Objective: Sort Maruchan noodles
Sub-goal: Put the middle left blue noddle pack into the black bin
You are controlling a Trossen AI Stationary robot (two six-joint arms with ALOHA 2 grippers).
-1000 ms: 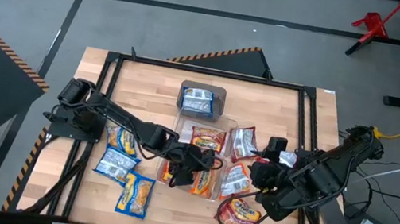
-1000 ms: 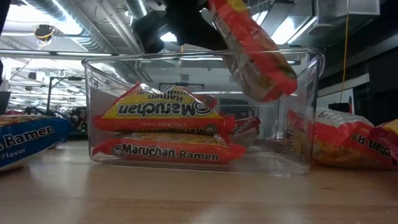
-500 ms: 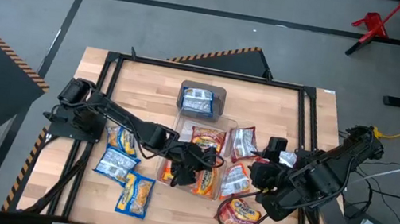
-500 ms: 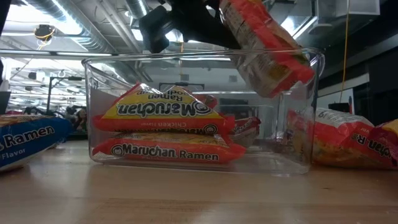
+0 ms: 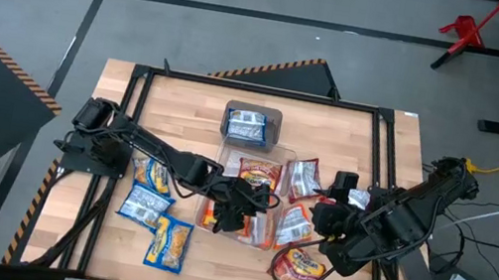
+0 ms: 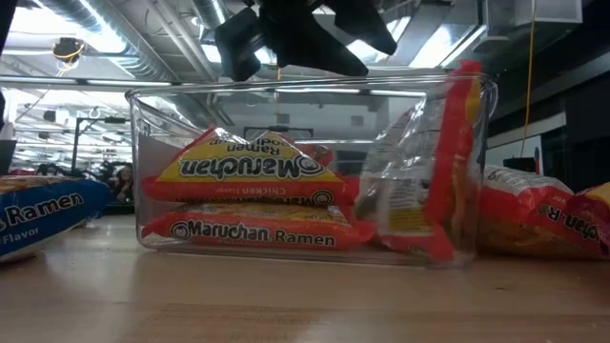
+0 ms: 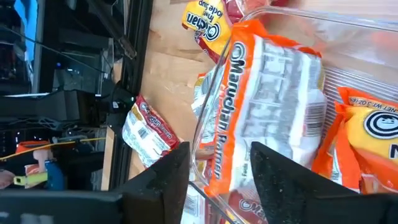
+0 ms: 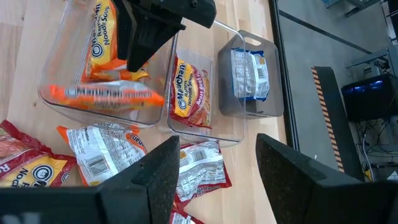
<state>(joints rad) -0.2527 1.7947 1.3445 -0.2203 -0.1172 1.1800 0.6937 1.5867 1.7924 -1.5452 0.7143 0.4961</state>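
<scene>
My left gripper [image 5: 237, 208] hangs open and empty just above the near clear bin [image 6: 286, 90]; it also shows in the low view [image 6: 315, 38]. An orange Maruchan packet [image 6: 419, 181] stands on its edge inside that bin, leaning against the wall toward the table's right; it also shows in the left wrist view [image 7: 261, 106]. Two more orange packets [image 6: 248, 171] lie stacked in the bin's left part. My right gripper [image 5: 326, 213] is open and empty over the loose packets at the right.
A middle bin [image 5: 259, 174] holds a red packet; the far bin [image 5: 250, 125] holds a blue one. Three blue-and-yellow packets [image 5: 151, 177] lie loose at the left. Red-and-silver packets [image 5: 295, 223] and a red one [image 5: 302, 267] lie at the right.
My left gripper has shifted a little toward the table's right above the near bin and let go of the orange packet. The packet has fallen into the bin and now stands on its edge against the right wall.
</scene>
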